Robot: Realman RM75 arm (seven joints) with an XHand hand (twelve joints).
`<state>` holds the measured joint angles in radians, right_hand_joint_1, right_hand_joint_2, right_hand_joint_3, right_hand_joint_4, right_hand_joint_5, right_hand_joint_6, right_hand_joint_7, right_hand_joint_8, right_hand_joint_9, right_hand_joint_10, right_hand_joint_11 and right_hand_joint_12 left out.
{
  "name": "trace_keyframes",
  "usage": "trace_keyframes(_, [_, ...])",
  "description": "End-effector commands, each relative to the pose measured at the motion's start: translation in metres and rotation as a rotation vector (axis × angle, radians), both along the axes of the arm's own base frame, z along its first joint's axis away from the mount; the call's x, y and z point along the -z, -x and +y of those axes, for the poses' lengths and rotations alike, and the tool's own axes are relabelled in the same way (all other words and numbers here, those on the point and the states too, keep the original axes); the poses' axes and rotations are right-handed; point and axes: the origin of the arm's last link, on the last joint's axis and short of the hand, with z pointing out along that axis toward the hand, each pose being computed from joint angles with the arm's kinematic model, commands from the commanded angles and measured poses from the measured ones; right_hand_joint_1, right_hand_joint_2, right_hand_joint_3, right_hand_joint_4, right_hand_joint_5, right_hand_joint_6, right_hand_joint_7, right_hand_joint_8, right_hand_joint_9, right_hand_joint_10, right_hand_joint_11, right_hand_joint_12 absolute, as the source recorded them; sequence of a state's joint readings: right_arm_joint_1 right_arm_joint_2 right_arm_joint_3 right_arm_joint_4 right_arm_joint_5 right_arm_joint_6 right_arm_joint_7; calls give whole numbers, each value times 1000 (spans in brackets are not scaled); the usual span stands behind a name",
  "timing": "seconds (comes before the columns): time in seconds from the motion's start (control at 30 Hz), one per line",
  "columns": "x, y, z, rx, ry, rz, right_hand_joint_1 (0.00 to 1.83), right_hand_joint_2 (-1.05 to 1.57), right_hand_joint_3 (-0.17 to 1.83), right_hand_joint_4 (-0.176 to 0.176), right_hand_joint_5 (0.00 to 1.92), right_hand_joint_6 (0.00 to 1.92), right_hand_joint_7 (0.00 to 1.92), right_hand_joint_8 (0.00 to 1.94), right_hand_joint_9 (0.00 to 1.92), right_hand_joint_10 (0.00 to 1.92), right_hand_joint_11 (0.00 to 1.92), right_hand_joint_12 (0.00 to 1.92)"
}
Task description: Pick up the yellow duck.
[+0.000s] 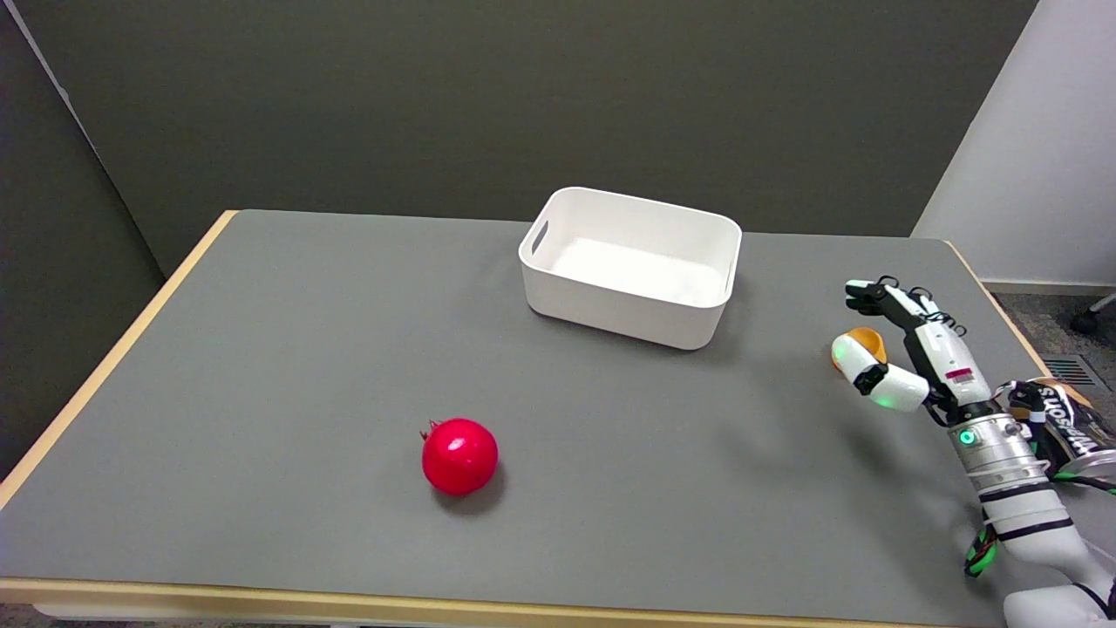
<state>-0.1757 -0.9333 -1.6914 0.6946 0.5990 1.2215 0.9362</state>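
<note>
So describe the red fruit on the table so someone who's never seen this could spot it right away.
Start at the grey table with its white bin near the far edge. Come toward the near edge, left of the bin: the red fruit sits alone there. It is the only round, glossy red thing, with a small stem tuft.

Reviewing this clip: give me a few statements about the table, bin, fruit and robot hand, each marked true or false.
1. The white bin holds the red pomegranate. False: the pomegranate lies on the grey table, nearer the front edge; the bin looks empty.
2. The right robot hand is near the table's right edge. True.
3. A yellow-orange object, probably the duck, shows behind the hand's fingers. True.
4. The bin lies tipped on its side. False: it stands upright, opening upward.
5. The pomegranate touches the bin. False: they are well apart.
</note>
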Motion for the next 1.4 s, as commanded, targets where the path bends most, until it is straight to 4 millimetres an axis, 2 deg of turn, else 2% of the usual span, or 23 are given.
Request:
trace_keyframes(0.03, [-4,18,-7,116,20,-8,260,605,918,-47,269,547,412,570,293,870,-1,1058])
trace_keyframes(0.3, [-23,19,-11,149,86,-14,259,603,920,-42,272,550,420,569,301,871,-1,1060])
trace_keyframes(0.5, [-26,21,-13,170,100,-21,261,602,921,-34,274,553,420,563,302,865,-1,1059])
trace_keyframes(0.93, [-22,34,-16,239,105,-53,260,609,924,-28,276,553,421,553,301,858,-1,1070])
trace_keyframes(1.27, [-19,33,-20,233,99,-67,387,636,928,-15,279,558,426,544,313,868,-1,1090])
trace_keyframes(1.4, [-18,32,-21,229,95,-68,491,690,824,-16,298,529,454,499,296,918,-1,1154])
